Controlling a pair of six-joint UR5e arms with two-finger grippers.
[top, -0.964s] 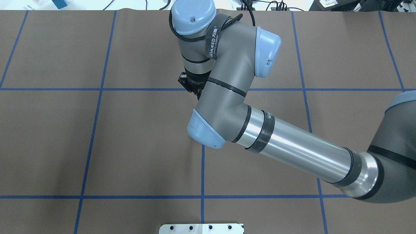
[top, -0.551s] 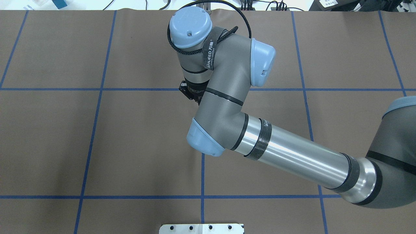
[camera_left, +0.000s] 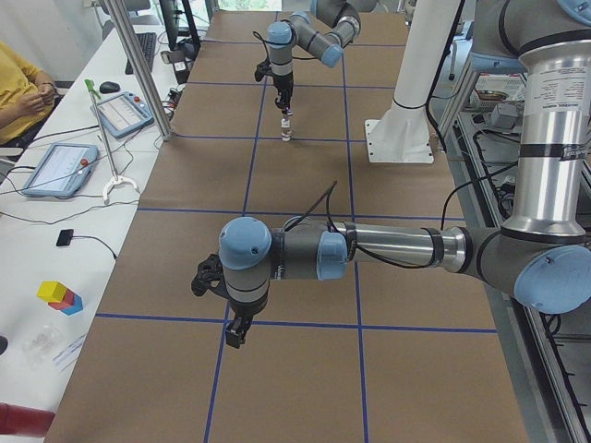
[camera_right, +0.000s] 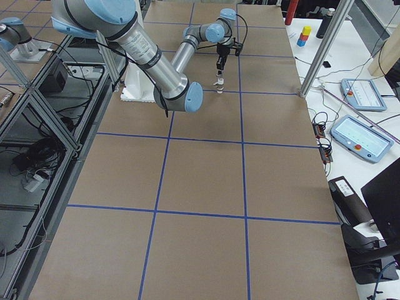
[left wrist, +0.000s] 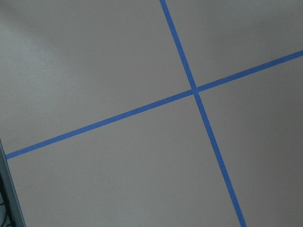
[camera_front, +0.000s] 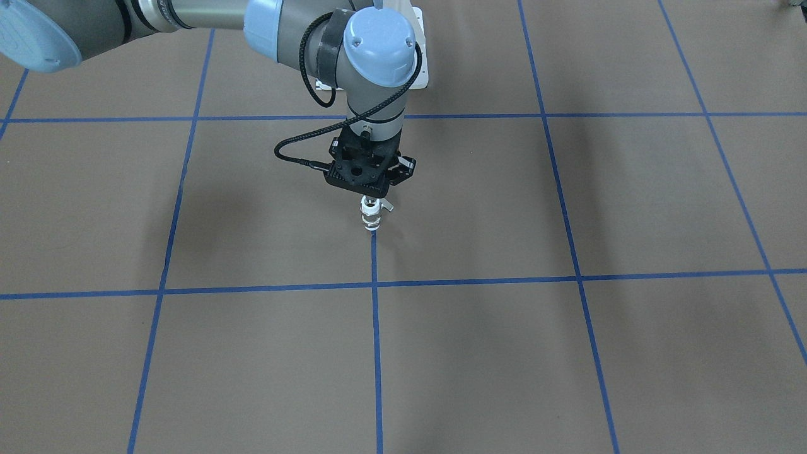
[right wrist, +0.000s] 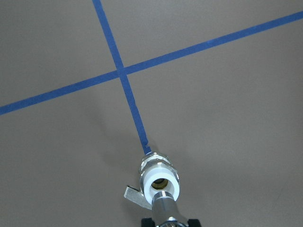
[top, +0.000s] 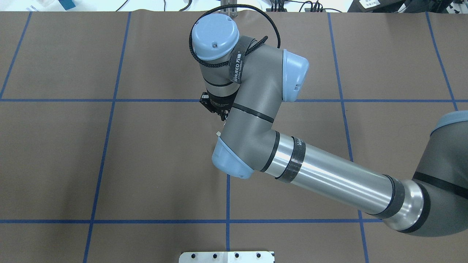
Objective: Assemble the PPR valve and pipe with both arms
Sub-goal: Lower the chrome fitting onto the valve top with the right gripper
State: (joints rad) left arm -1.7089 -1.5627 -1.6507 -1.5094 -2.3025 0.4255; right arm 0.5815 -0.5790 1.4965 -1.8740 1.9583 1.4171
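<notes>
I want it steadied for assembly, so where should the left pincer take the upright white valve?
Probably round the banded middle of the PPR valve, from the side opposite its lever: it stands upright, and its open top must stay free.

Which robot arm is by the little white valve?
The right arm: its pincer, holding the pipe, hangs just above the upright valve. The left pincer is far off.

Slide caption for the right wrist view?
Right gripper holds short silver metal pipe stub over upright white silver-banded PPR valve at blue tape line's end.
</notes>
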